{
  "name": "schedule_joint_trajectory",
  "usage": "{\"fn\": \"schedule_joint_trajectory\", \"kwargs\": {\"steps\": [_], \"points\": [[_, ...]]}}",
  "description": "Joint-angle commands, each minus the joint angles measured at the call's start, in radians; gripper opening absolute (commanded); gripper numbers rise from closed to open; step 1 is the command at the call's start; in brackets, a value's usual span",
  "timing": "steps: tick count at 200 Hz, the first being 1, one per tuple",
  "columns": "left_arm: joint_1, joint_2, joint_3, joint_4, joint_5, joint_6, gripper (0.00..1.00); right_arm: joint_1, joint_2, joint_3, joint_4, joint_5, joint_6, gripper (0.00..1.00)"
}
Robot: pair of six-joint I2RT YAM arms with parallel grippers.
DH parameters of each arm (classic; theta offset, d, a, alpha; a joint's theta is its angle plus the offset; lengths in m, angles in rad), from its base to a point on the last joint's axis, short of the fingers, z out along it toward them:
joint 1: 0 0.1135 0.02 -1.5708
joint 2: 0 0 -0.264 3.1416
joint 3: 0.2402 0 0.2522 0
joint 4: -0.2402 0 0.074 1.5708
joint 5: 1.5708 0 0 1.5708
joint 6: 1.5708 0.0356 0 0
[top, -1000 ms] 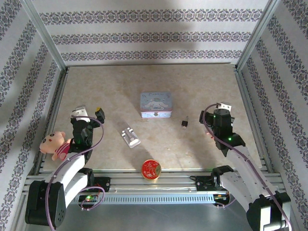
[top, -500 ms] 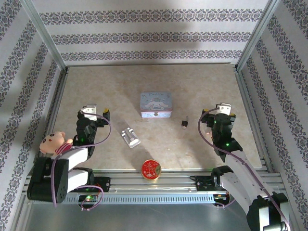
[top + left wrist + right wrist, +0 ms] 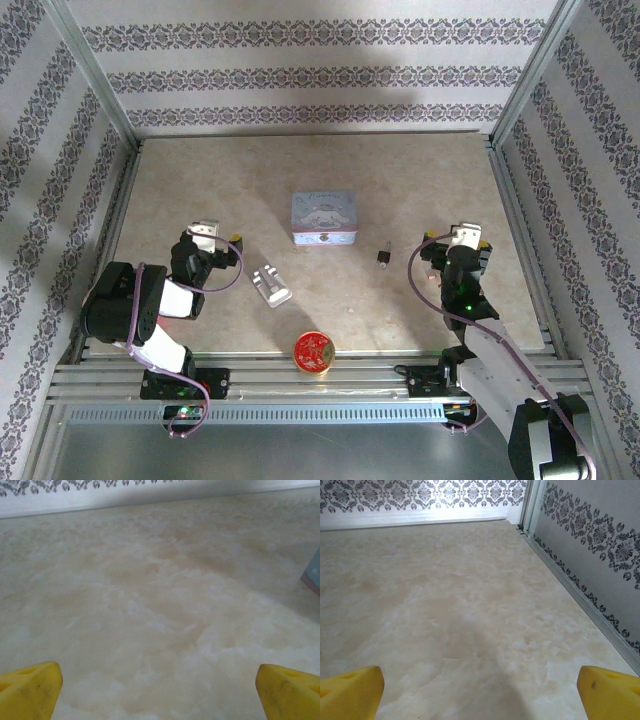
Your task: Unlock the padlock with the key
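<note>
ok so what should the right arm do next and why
Probably turn the right gripper left toward the padlock: its jaws stand open and empty, it is the nearer arm, and it aims at the far right corner.

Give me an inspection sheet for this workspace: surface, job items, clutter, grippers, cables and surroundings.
Surface: beige marbled table, no spills seen.
Job's things: tiny dark padlock lying right of centre, apart from both arms; too small to tell whether a key is with it.
Clutter: pastel tin box at centre; silver block and round red-and-gold tin nearer the arms.
Grippers: left gripper open, holding nothing; right gripper open, holding nothing, right of the padlock.
Cables: left purple cable and right purple cable loop off the arms, touching no object.
Surroundings: patterned wallpaper walls, aluminium frame.
</note>
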Motion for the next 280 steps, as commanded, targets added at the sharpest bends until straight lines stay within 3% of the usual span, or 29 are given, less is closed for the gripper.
{"fn": "schedule_joint_trajectory", "kwargs": {"steps": [1, 14, 47, 240, 280], "points": [[0.05, 0.004, 0.077, -0.061, 0.125, -0.001, 0.99, -0.032, -0.006, -0.043, 0.125, -0.04, -0.007, 0.98], [0.068, -0.008, 0.116, -0.159, 0.125, -0.019, 0.99, -0.052, -0.007, -0.064, 0.167, -0.061, -0.003, 0.98], [0.071, 0.003, 0.122, -0.151, -0.006, -0.066, 0.99, -0.106, 0.035, -0.091, 0.258, -0.121, 0.003, 0.98], [0.071, 0.002, 0.12, -0.147, 0.019, -0.059, 0.99, -0.148, 0.737, -0.005, 0.89, -0.249, 0.008, 0.98], [0.071, 0.002, 0.12, -0.148, 0.019, -0.059, 0.99, -0.148, 0.73, 0.023, 0.83, -0.273, 0.001, 0.98]]}}
